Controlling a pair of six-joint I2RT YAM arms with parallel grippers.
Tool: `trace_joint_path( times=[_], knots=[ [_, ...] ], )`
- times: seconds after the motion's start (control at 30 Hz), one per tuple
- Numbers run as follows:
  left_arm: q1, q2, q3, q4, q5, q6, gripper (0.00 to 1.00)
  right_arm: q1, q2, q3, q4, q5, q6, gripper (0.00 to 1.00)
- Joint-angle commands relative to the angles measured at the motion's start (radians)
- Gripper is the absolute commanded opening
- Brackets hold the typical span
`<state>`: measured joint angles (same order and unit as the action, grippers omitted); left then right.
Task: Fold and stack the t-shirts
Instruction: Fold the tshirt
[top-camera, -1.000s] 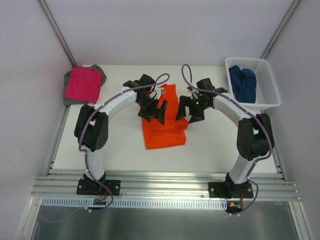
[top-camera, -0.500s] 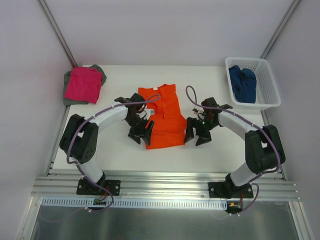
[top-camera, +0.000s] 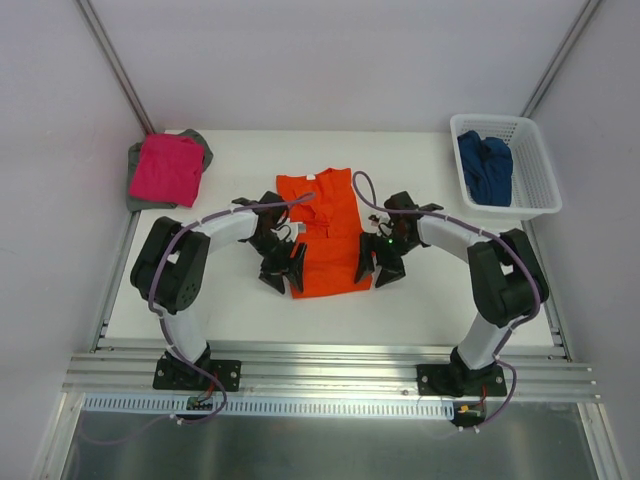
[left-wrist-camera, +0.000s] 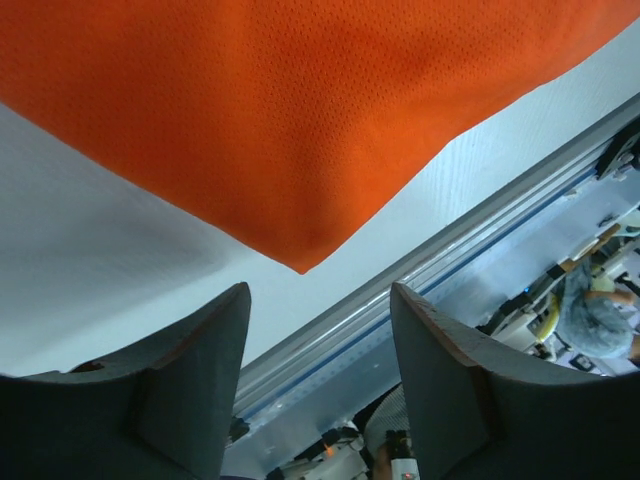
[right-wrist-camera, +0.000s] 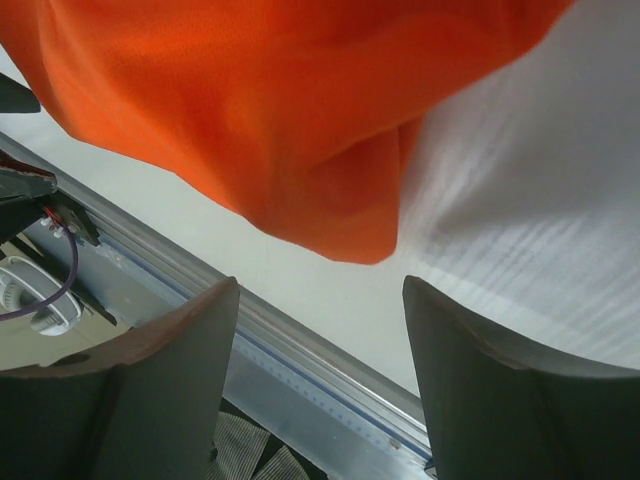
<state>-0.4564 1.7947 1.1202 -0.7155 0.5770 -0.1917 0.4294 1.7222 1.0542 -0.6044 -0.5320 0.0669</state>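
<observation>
The surface (top-camera: 430, 300) is a white rectangle. Pale walls (top-camera: 330, 60) stand on three sides of it and metal rails (top-camera: 330, 362) run along its near edge. In the far right corner stands a white basket (top-camera: 536, 205), and the dark blue shirt (top-camera: 485, 168) lies crumpled inside it. In the far left corner the pink shirt (top-camera: 165, 168) lies folded on top of the grey shirt (top-camera: 135, 195).

The orange shirt (top-camera: 325, 235) lies flat in the middle of the surface. Its long axis goes from the near edge to the far edge, with the collar toward the far edge and the hem toward the near edge. It looks narrow, as if its sides are folded in.

The left hand (top-camera: 284, 277) is low at the near left corner of this shirt, and the right hand (top-camera: 378, 270) is at the near right corner. In both wrist views the fingers (left-wrist-camera: 195, 380) (right-wrist-camera: 160, 390) are apart. Nothing is between them, and a corner of orange cloth lies just in front of them on the surface.
</observation>
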Motion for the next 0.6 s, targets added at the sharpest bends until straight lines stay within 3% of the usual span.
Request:
trace_joint_path(
  times=[0.0, 0.17, 0.4, 0.57],
  knots=[
    [0.007, 0.029, 0.015, 0.005, 0.052, -0.022, 0.58, 0.017, 0.039, 0.061, 0.017, -0.026, 0.016, 0.7],
    [0.01, 0.086, 0.049, 0.007, 0.081, -0.028, 0.44, 0.017, 0.089, 0.066, 0.026, -0.037, 0.022, 0.61],
    [0.013, 0.115, 0.067, 0.007, 0.101, -0.037, 0.35, 0.019, 0.106, 0.061, 0.04, -0.057, 0.025, 0.5],
    [0.013, 0.117, 0.072, 0.007, 0.115, -0.034, 0.22, 0.017, 0.109, 0.064, 0.06, -0.101, 0.03, 0.2]
  ],
)
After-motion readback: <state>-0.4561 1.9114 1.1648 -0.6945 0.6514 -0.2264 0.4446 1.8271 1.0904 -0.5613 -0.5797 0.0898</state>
